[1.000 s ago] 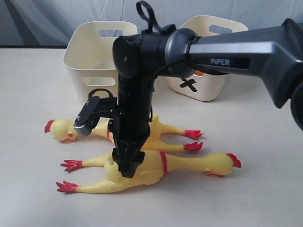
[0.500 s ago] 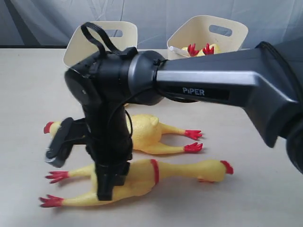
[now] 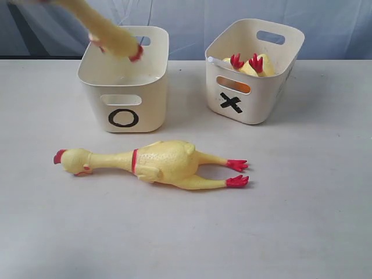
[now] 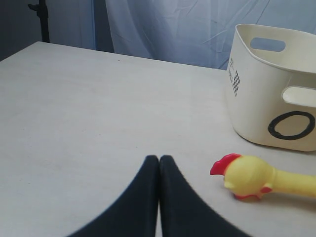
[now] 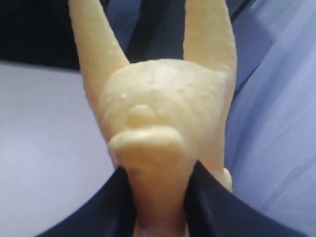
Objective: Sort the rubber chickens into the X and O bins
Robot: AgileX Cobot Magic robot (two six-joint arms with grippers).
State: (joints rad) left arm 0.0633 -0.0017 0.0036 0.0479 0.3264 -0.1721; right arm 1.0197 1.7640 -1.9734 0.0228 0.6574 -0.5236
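Observation:
One rubber chicken (image 3: 157, 163) lies on the table in front of the bins, head to the left. A second chicken (image 3: 107, 32) hangs blurred from the top edge, its head end dangling over the O bin (image 3: 145, 104). The right wrist view shows my right gripper (image 5: 160, 182) shut on that chicken's body (image 5: 158, 113), legs pointing away; the gripper itself is out of the exterior view. The X bin (image 3: 264, 96) holds another chicken (image 3: 251, 64) with red feet showing. My left gripper (image 4: 159, 160) is shut and empty, low over the table beside the lying chicken's head (image 4: 244, 177).
The two bins stand side by side at the back of the table, with a grey curtain behind them. In the left wrist view the O bin (image 4: 256, 98) stands beyond the chicken's head. A dark stand (image 4: 42, 19) rises past the table's far corner.
My right arm has lifted the nearer chicken off the table and swung it up and back over the O bin. The arm has left the exterior view. The other chicken stays put.

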